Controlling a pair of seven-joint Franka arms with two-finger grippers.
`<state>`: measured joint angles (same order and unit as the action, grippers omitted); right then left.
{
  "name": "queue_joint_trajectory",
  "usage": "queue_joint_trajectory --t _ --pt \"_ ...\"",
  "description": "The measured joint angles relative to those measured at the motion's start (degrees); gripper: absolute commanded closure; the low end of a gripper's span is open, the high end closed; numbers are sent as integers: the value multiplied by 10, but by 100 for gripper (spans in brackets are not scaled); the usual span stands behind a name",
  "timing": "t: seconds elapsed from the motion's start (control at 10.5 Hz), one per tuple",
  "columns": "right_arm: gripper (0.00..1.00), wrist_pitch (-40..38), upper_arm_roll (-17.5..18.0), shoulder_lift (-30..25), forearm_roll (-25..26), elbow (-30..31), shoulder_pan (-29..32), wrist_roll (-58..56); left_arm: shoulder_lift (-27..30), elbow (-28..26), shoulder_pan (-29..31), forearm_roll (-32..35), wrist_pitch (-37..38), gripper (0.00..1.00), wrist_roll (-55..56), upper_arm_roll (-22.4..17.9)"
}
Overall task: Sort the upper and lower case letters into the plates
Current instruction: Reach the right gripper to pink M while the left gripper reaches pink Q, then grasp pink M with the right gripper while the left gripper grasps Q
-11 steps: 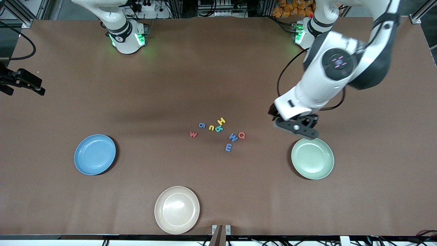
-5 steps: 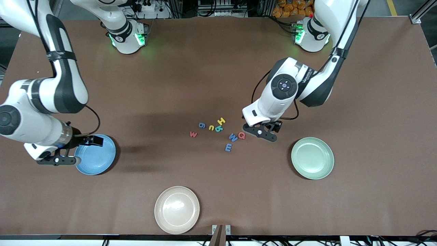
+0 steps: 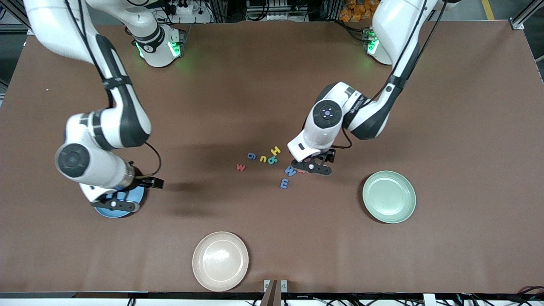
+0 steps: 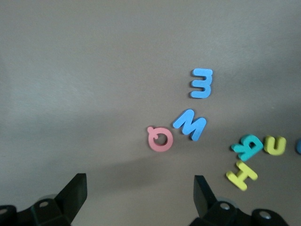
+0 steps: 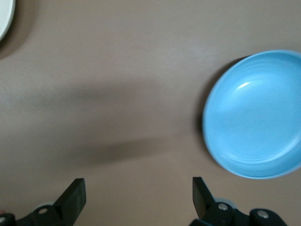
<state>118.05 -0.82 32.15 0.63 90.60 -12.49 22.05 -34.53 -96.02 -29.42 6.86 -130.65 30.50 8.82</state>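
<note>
Left gripper (image 3: 311, 166) hovering spread-fingered, holding nothing, over the red Q (image 4: 160, 139), letters (image 3: 272, 160) lying flat mid-table in a loose line running between blue plate (image 3: 127, 204) and green plate (image 3: 389, 196), right gripper (image 3: 112, 205) hanging released above the blue plate.

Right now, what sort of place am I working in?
Likely a robotics lab bench: a table under brown paper, two arm bases bolted along one edge, foam letters and a green plate laid out, cables and metal framing at the edges.
</note>
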Motion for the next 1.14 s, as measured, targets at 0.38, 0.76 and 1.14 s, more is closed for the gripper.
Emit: queue_joint_trajectory --t 0.38,0.76,1.14 --pt "0 16 2 39 0 -1 -116 159 -51 1 -7 13 -55 10 43 -2" --pt "0 48 2 51 -30 2 -165 201 -69 0 -7 26 -88 11 44 -3" --pt "0 130 3 100 -58 9 -207 201 -84 0 -8 32 -101 15 44 -3"
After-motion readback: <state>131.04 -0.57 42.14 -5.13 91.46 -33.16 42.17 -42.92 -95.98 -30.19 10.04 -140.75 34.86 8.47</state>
